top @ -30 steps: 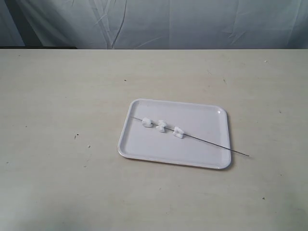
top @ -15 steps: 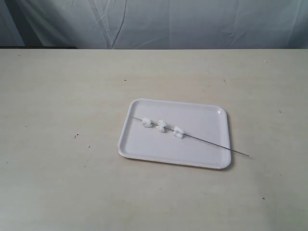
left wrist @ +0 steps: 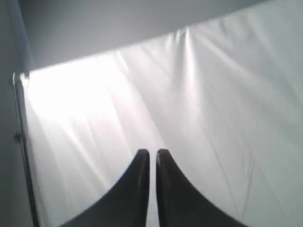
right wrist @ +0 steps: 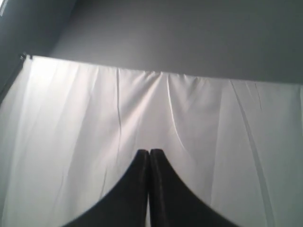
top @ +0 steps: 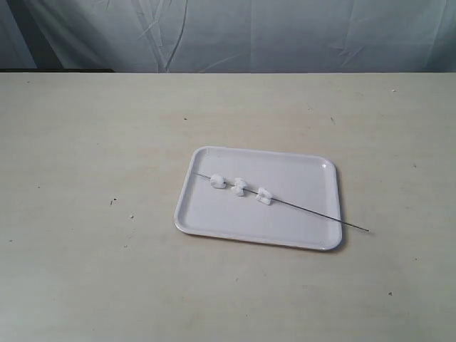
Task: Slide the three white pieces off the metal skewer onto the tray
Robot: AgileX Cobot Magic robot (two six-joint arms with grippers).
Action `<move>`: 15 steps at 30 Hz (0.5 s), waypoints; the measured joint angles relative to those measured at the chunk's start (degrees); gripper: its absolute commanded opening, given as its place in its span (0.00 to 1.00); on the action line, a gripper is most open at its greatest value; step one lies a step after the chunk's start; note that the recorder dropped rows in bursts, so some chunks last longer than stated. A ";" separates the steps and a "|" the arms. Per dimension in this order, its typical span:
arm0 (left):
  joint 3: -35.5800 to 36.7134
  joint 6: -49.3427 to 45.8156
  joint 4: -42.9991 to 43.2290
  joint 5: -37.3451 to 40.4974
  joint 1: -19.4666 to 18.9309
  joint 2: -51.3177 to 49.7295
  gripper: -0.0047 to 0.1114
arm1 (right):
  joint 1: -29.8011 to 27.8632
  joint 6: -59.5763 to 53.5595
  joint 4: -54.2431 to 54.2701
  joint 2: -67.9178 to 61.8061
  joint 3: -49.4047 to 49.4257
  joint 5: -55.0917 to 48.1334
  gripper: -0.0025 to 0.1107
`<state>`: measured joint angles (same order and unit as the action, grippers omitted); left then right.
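White tray (top: pixel 214 221) sits centred on the worktop (top: pixel 85 142), bare surface all round; metal skewer (top: pixel 313 212) overhangs its rim toward the right edge. Both empty, left hand (left wrist: pixel 152 158) and right hand (right wrist: pixel 149 156) pinched together.

No change in the scene

In the exterior view, the metal skewer (top: pixel 306 211), the three white pieces (top: pixel 240 187) and the tray (top: pixel 285 174), right of frame centre, show no displacement from the earlier frames.
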<state>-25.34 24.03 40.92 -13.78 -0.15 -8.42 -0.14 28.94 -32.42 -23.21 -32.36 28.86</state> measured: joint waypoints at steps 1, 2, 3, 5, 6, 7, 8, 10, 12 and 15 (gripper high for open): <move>-0.75 0.64 0.53 2.63 0.00 -1.57 0.09 | 0.00 0.16 0.00 -2.24 -1.07 -1.98 0.02; -1.53 1.04 1.03 3.85 0.00 -3.53 0.09 | 0.00 0.30 -0.10 -4.55 -1.82 -3.91 0.02; -2.16 1.30 1.22 3.97 0.00 -5.40 0.09 | 0.00 0.46 -0.10 -6.83 -2.66 -6.61 0.02; -3.05 1.90 1.49 3.08 -0.25 -8.92 0.09 | 0.00 0.46 -0.22 -10.96 -3.93 -12.09 0.02; -3.31 2.70 1.49 2.53 -0.25 -10.66 0.09 | 0.00 0.46 -0.22 -13.21 -4.42 -14.97 0.02; -3.45 4.40 1.49 2.37 -0.25 -12.10 0.09 | 0.00 0.46 -0.22 -15.47 -4.68 -17.35 0.02; -3.53 6.92 1.49 2.50 -0.25 -14.44 0.09 | 0.00 0.46 -0.22 -17.72 -4.80 -19.27 0.02; -3.66 11.98 2.70 3.92 -0.25 -17.79 0.09 | 0.00 0.46 -0.22 -21.68 -4.80 -21.72 0.02; -3.66 16.56 4.97 6.68 -0.25 -22.38 0.09 | 0.36 0.46 -0.22 -25.68 -4.80 -23.20 0.02; -3.66 19.66 6.68 8.56 -0.25 -29.18 0.09 | 1.73 0.46 -0.22 -29.58 -4.80 -24.20 0.02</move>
<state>-29.01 43.69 47.60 -5.23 -0.40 -37.60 1.59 29.40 -32.64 -52.79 -37.16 4.66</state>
